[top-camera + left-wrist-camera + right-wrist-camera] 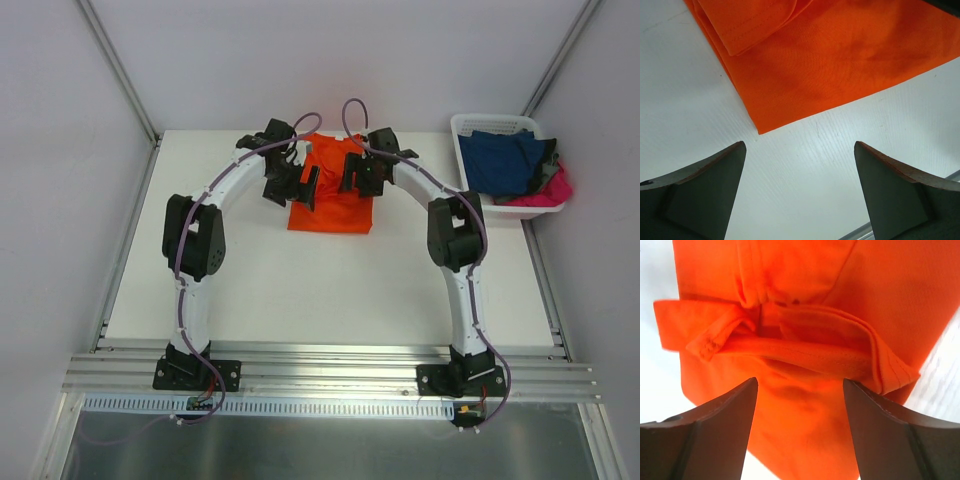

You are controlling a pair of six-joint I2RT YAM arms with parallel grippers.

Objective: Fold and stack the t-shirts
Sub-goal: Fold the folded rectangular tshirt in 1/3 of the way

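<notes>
You're mid-fold on the orange t-shirt (332,200). It lies on the table (300,290) as a rough rectangle with its sides turned in, so by my read the long fold is what's left.

Your left gripper (800,150) hangs just off the shirt's left edge. Its jaws stand wide apart with nothing between them, only bare table below and a corner of the shirt just ahead of the fingertips.

Your right gripper (800,385) sits over the shirt's right side, jaws parted and pinching nothing. Right beneath it a sleeve and a hem are bunched into a loose ridge instead of lying flat.

That ridge is the thing to mind, I'd say. The next move calls for a matched grab at two corners of the same end, both layers caught, then a level carry across the shirt. A single-layer pinch would likely pull the side folds open.

Well to the shirt's right, the white basket (460,150) holds the navy t-shirt (505,160) and the pink t-shirt (552,192), both crumpled. Nothing is stacked yet, so you're early in the job.
</notes>
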